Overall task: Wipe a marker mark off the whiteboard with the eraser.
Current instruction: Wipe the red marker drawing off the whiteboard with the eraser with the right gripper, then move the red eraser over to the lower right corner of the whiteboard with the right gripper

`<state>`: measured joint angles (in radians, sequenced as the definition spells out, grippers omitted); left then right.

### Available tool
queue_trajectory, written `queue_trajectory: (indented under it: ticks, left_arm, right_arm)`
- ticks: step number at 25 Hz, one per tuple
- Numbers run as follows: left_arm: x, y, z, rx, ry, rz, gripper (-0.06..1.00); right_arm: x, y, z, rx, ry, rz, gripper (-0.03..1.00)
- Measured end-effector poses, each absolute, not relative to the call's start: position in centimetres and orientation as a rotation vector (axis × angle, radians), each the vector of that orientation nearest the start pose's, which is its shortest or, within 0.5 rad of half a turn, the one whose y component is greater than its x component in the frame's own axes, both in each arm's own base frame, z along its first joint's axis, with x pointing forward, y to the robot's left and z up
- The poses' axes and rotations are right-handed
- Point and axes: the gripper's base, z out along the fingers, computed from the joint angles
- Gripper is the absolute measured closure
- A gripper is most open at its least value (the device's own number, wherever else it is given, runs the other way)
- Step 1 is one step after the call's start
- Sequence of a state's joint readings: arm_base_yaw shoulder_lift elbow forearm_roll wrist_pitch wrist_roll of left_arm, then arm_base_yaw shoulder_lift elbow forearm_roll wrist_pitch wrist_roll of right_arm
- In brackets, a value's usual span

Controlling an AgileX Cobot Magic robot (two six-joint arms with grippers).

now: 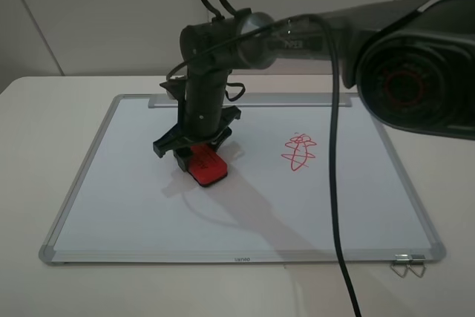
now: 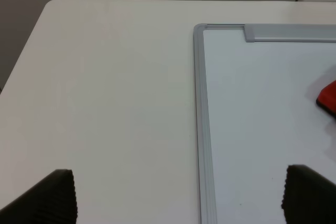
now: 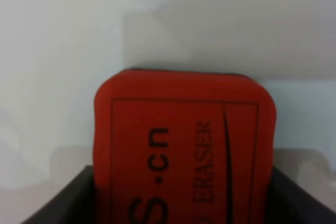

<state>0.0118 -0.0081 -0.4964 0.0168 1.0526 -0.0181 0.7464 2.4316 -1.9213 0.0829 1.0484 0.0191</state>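
The whiteboard [image 1: 148, 183] lies flat on the white table, its tray strip [image 1: 297, 99] along the far edge. My right gripper [image 1: 194, 155] reaches across to the board's left-middle, shut on the red eraser [image 1: 206, 166], which rests on or just above the surface. In the right wrist view the eraser [image 3: 184, 140] fills the space between the dark fingers [image 3: 63, 203], black lettering on top. The wavy-edged square marker mark is hidden or out of view. My left gripper [image 2: 178, 198] is open above the table beside the board's left frame [image 2: 199, 119]; the eraser [image 2: 328, 98] shows at that view's edge.
A red scribble of crossing loops [image 1: 298, 152] sits right of centre on the board. A black cable [image 1: 334, 183] hangs across the board's right half. The right arm's bulky body [image 1: 415, 72] fills the upper right. Metal clips [image 1: 407, 265] lie by the near right corner.
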Motion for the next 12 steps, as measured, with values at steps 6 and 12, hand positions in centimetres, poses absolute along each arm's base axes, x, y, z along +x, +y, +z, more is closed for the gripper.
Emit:
queue_trajectory:
  ticks: [6,12]
  left_arm:
    - [-0.5,0.1,27.7,-0.031,2.031,0.016,0.17]
    - [-0.5,0.1,27.7,-0.031,2.031,0.016,0.17]
  right_arm:
    - [35.1,32.2,13.9,-0.951,2.918,0.062,0.47]
    - [35.3,27.8,15.0,-0.682,2.996,-0.074,0.47]
